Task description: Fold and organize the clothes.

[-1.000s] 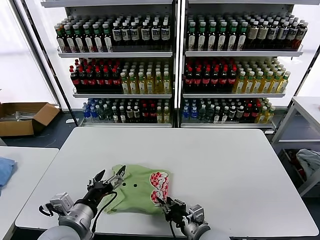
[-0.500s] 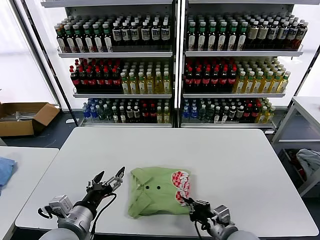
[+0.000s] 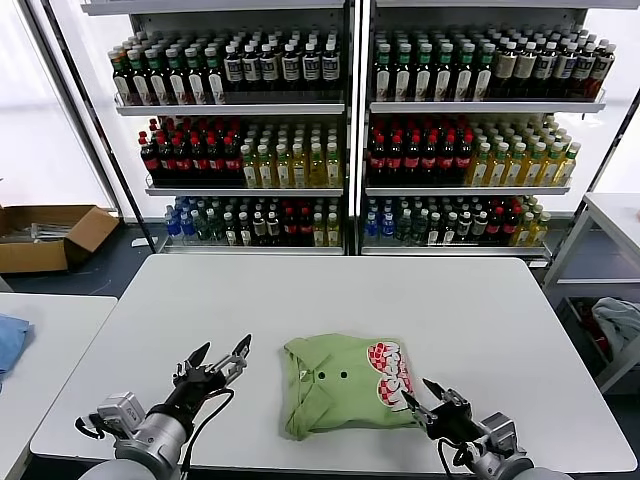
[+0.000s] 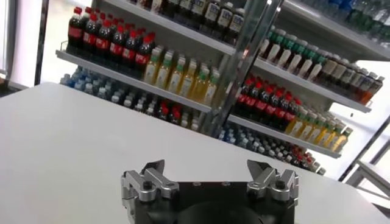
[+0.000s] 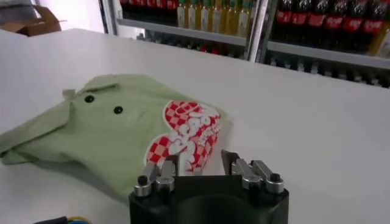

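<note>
One of the clothes, a light green polo shirt (image 3: pixel 335 390), lies folded on the white table (image 3: pixel 330 300) near its front edge. Its two dark buttons and red-and-white print (image 3: pixel 390 368) face up. My right gripper (image 3: pixel 441 392) is open, low at the shirt's right edge beside the print. In the right wrist view the shirt (image 5: pixel 116 131) spreads ahead of the right gripper (image 5: pixel 201 159), whose jaws stand apart with the print's corner just in front of them. My left gripper (image 3: pixel 220 360) hovers open to the left of the shirt. The left gripper (image 4: pixel 207 165) has only bare table before it.
Shelves of bottles (image 3: pixel 345 130) stand behind the table. A cardboard box (image 3: pixel 45 235) sits on the floor at far left. A blue cloth (image 3: pixel 10 340) lies on a side table at left. At right, a pale cloth (image 3: pixel 620 325) lies by another table.
The shirt has slid to the right across the table with my right gripper, which was shut on its edge and has now opened and let go. The left gripper has not moved.
</note>
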`<state>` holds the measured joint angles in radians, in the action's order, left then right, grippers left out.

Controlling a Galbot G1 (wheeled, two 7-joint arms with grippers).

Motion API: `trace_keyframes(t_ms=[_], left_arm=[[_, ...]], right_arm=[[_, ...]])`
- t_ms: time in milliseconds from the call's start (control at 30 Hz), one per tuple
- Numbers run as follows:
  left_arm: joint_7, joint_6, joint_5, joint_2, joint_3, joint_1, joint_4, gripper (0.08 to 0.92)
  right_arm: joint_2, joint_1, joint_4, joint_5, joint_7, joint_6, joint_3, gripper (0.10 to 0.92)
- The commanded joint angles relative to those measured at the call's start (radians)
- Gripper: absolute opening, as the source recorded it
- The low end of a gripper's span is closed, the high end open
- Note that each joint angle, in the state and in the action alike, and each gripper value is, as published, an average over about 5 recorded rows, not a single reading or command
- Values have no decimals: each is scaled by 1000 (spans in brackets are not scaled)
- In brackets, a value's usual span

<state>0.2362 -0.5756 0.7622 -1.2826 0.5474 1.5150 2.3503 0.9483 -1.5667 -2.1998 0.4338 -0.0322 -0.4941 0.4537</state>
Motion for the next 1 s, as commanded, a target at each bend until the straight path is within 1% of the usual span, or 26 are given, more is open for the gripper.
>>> trace_keyframes(t_ms=[33, 233, 367, 567, 667, 867, 1000], left_arm=[[-6, -1, -3, 4, -5, 2, 12, 823], [-12, 0, -18, -1, -15, 4, 9, 823], [-22, 0, -26, -5, -6, 16, 10, 823], [-40, 6, -31, -12, 9, 32, 4, 823], [-42, 6, -35, -18, 6, 32, 1, 823], [-42, 6, -34, -13, 3, 19, -15, 823], [-43, 5, -34, -6, -3, 5, -20, 823]], right_arm=[[114, 120, -26, -13, 43, 70, -134, 554], [269, 380, 179, 30, 196, 90, -384, 727], [335, 447, 309, 25, 234, 92, -460, 807], [358, 479, 418, -4, 253, 59, -496, 822], [349, 477, 428, -34, 248, 36, -503, 823], [295, 433, 358, -99, 256, -21, -488, 823], [288, 404, 263, -107, 271, 62, -433, 823]])
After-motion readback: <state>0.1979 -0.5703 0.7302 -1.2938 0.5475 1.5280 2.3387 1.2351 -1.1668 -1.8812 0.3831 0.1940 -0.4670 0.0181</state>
